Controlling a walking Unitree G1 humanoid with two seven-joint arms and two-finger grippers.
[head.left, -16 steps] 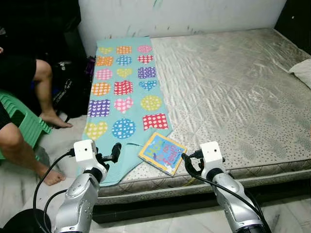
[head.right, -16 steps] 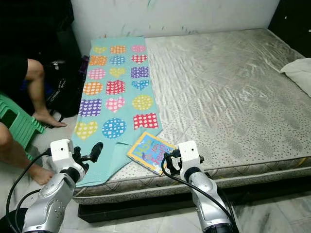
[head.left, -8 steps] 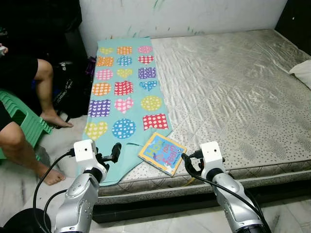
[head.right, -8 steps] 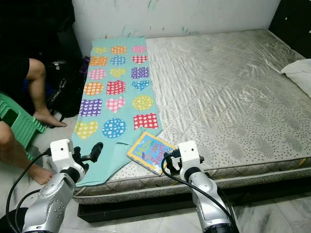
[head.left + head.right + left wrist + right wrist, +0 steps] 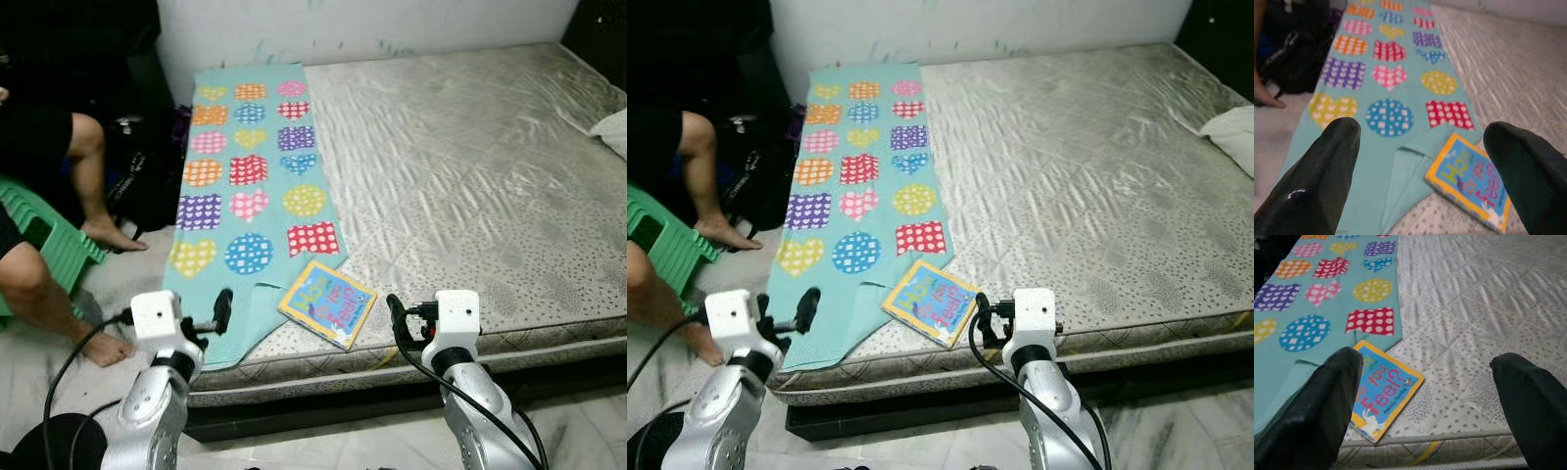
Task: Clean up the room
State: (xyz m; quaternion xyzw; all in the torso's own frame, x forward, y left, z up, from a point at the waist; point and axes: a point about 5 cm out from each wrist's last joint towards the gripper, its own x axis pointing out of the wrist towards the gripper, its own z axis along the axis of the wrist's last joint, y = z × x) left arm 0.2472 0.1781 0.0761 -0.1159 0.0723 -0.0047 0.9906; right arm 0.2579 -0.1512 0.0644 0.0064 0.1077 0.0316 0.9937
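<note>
Head views: picture book point(image 5: 328, 303) flat at mattress point(image 5: 470, 166) front edge, corner touching patterned blanket point(image 5: 250, 186); left wrist view: left gripper point(image 5: 1420, 166) spread, empty; right wrist view: right gripper point(image 5: 1435, 406) spread, empty, nearer, so best advanced low to straddle book's free edge.

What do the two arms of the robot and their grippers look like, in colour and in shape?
Both arms are smooth, rounded silver metal. Each wrist carries a white, box-shaped camera housing, and black cables loop from it down along the forearm. The left gripper and the right gripper each have two long, glossy black fingers with rounded tips. No markings can be made out.
</note>
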